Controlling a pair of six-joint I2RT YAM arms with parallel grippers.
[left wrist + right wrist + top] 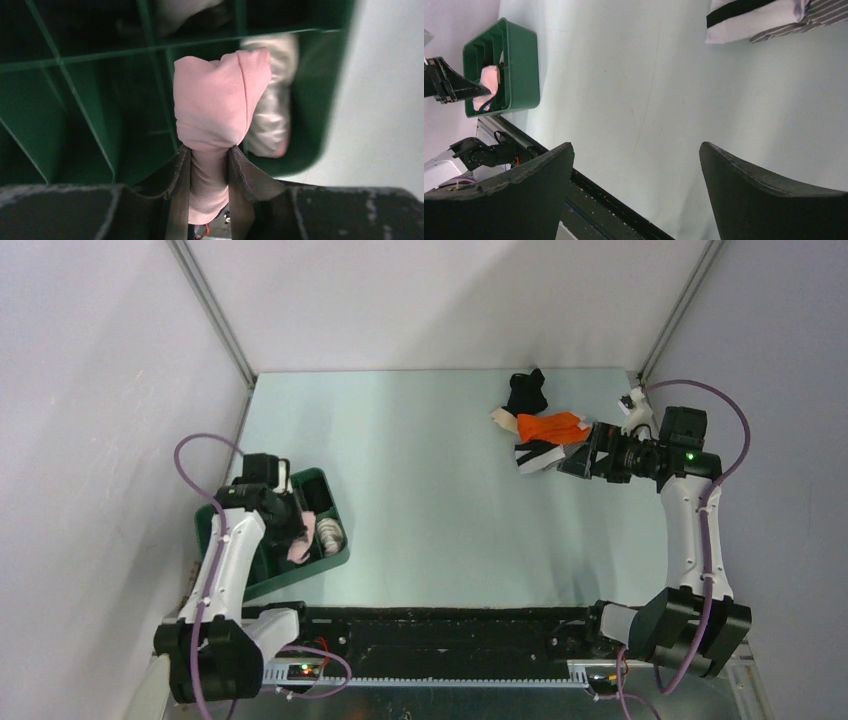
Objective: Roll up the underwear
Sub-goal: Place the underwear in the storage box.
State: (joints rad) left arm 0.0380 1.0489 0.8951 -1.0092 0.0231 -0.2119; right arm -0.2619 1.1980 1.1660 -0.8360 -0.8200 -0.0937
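Left gripper: your left gripper (209, 150) is clamped on the pink underwear (220, 100). Its two fingers (180, 190) squeeze the narrow end from either side.
Pink underwear, axis: its long axis runs in line with your fingers. The pinched tail points back toward the wrist, and the fat rounded end points away, at the dividers of the green tray (310, 125).
Pink underwear, place: in the top view it hangs over the right half of the tray, at the near left of the table (420, 500). You cannot tell whether it touches a divider, or which compartment it sits over.
White roll: the white roll (272, 115) lies in the compartment just beside the pink one, against the tray's outer wall. Its length runs much the same way.
Right gripper: your right gripper (635, 145) is spread wide with nothing between its fingers. It hangs above bare table on the far right, pointing left toward the pile.
White piece with a dark band: the white piece with a dark band (749, 17) lies just beyond your right fingertips, with the striped piece (819, 15) against it.
Orange piece: the orange piece (550, 425) lies behind those two, its long axis running across the table from left to right.
Black piece: the black piece (526, 390) is farthest, bunched near the back edge.
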